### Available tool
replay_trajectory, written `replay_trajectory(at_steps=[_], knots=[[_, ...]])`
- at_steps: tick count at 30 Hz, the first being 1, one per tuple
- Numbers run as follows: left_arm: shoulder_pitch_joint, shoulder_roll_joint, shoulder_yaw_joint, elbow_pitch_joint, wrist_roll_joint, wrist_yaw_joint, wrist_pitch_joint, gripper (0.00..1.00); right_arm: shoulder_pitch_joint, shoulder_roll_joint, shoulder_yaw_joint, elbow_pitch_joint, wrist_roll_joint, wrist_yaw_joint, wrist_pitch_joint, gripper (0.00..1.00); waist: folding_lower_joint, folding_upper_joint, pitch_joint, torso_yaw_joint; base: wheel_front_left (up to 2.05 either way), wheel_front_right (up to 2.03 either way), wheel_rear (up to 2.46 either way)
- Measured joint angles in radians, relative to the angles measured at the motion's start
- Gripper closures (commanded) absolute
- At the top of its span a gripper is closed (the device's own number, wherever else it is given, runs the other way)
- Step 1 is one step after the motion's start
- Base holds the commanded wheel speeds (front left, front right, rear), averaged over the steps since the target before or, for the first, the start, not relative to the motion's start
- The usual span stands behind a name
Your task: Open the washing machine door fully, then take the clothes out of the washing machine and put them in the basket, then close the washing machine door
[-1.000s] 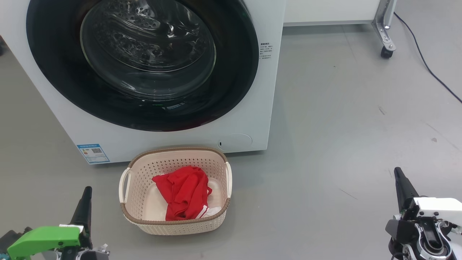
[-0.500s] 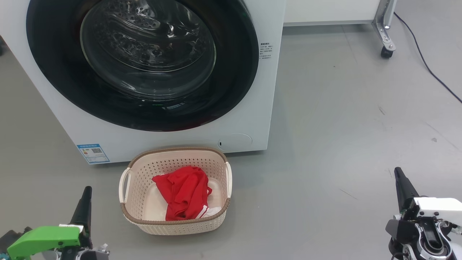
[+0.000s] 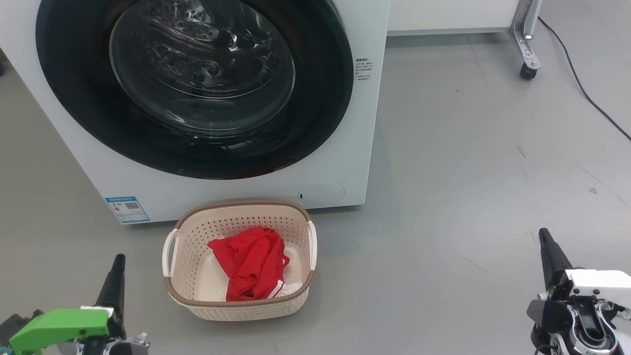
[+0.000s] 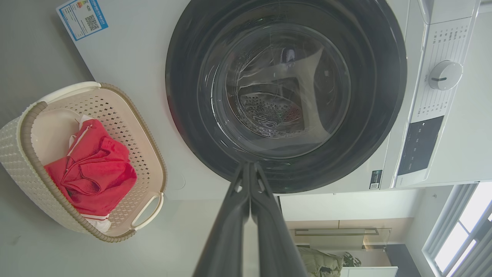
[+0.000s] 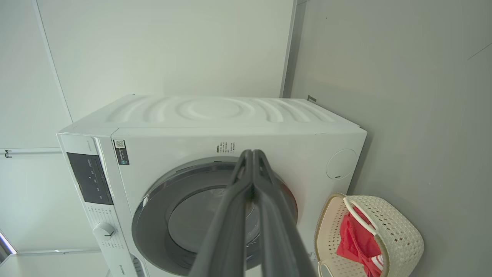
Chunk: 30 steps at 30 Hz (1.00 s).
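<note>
Red clothes [image 3: 252,268] lie crumpled inside the cream basket [image 3: 241,203], which stands on the grey floor [image 3: 468,172] just in front of the washing machine [image 3: 340,148], below its door [image 3: 74,98]. Door: black rim w/ clear glass bowl, shut flush against machine front; steel drum [image 4: 269,111] visible thru glass. Blue sticker [image 3: 126,210] at machine's lower front corner. Left fingers [image 4: 234,215]: pressed together, empty, pointing at machine, well short of it. Right fingers [image 5: 234,215]: likewise together & empty, well apart from machine, off to robot's right.
</note>
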Motion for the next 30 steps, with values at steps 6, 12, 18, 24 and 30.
replay_trajectory(at_steps=[6,12,18,24,30], knots=[[0.000,0.000,0.001,0.000,0.000,0.000,0.000,1.00,0.000,0.000,-0.001,0.000,0.000,0.000,0.001,1.00,0.0000,0.0000,0.000,0.000,0.00,0.00,0.00],[0.000,-0.001,0.001,-0.001,0.000,0.000,0.004,1.00,0.000,0.001,-0.002,-0.001,0.000,0.000,0.001,1.00,0.0000,0.0000,0.000,0.000,0.00,0.00,0.00],[0.000,-0.001,0.002,-0.001,0.000,0.000,0.004,1.00,0.000,0.003,-0.002,-0.001,0.000,0.000,0.001,1.00,0.0000,0.0000,0.000,0.000,0.00,0.00,0.00],[0.000,-0.001,0.002,-0.001,0.000,0.000,0.004,1.00,0.000,0.004,-0.003,-0.001,0.000,0.000,0.001,1.00,0.0000,0.0000,0.000,0.000,0.00,0.00,0.00],[0.000,-0.001,0.002,-0.002,0.000,0.000,0.004,1.00,0.000,0.004,-0.003,-0.001,0.000,0.000,0.001,1.00,0.0000,0.0000,0.000,0.000,0.00,0.00,0.00]])
